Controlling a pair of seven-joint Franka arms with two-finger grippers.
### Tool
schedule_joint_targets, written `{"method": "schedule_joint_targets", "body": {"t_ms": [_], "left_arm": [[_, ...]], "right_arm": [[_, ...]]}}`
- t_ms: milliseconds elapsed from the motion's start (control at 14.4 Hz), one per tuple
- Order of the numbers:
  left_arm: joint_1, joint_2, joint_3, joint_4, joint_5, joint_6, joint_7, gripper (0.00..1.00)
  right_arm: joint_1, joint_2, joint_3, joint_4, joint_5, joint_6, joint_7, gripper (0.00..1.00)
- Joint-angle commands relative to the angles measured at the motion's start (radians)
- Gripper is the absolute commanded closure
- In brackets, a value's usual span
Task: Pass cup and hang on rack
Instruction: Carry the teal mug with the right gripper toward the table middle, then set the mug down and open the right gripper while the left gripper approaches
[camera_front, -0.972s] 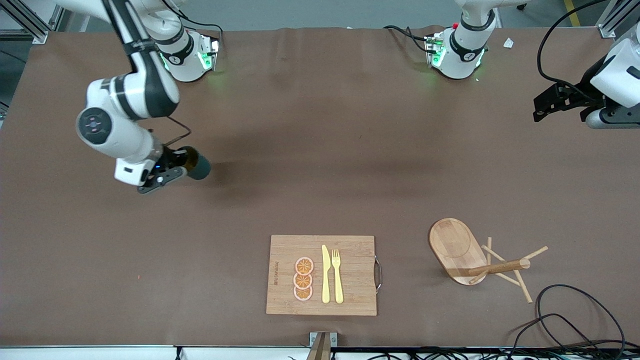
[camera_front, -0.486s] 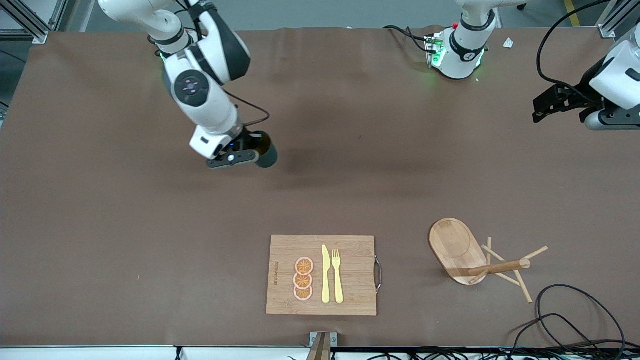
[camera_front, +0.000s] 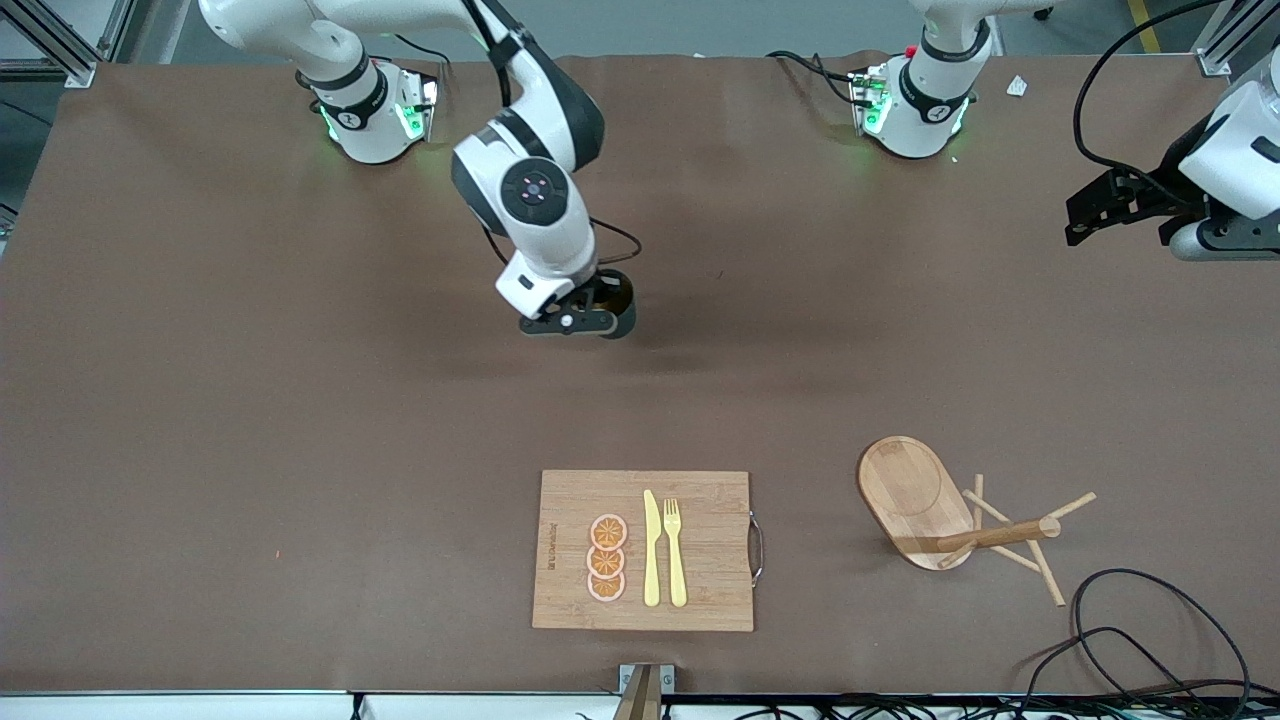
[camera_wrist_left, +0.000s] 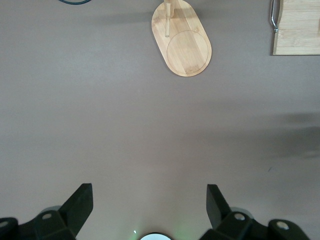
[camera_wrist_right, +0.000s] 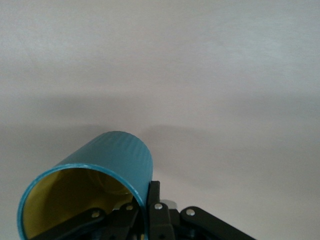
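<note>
My right gripper is shut on the dark teal cup and holds it in the air over the bare middle of the table. In the right wrist view the cup is tilted, its yellowish inside faces the camera, and the fingers pinch its rim wall. The wooden rack stands upright near the front edge toward the left arm's end; its oval base shows in the left wrist view. My left gripper waits open and empty, high over the left arm's end of the table; its fingers stand wide apart.
A bamboo cutting board with orange slices, a yellow knife and fork lies near the front edge. Black cables loop at the front corner beside the rack.
My right arm has carried the cup from the right arm's end of the table toward the middle. The left arm has not moved.
</note>
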Motion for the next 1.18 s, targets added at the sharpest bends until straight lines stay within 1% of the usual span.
{"method": "schedule_joint_targets", "body": {"t_ms": [0,208,417,486,556,694,1111], "left_arm": [[0.001,0.008,-0.002,0.018,0.002,0.000,0.004,0.00],[0.001,0.008,-0.002,0.018,0.002,0.000,0.004,0.00],[0.002,0.008,-0.002,0.018,0.001,0.000,0.005,0.00],[0.005,0.008,-0.002,0.016,0.001,0.000,0.005,0.00],[0.005,0.008,-0.002,0.018,0.002,0.000,0.005,0.00],[-0.001,0.010,-0.002,0.018,0.002,0.000,0.005,0.00],[0.001,0.016,-0.002,0.018,0.007,0.000,0.020,0.00]], "right_arm": [[0.052,0.117,-0.014,0.126,0.006,-0.016,0.016,0.99],[0.070,0.184,-0.014,0.188,-0.002,-0.008,0.013,0.97],[0.089,0.213,-0.015,0.196,-0.002,0.054,0.016,0.97],[0.091,0.220,-0.015,0.196,-0.002,0.059,0.016,0.95],[0.092,0.221,-0.017,0.196,-0.002,0.059,0.016,0.75],[0.092,0.221,-0.017,0.196,-0.003,0.059,0.044,0.00],[0.081,0.207,-0.017,0.200,-0.006,0.050,0.032,0.00]]}}
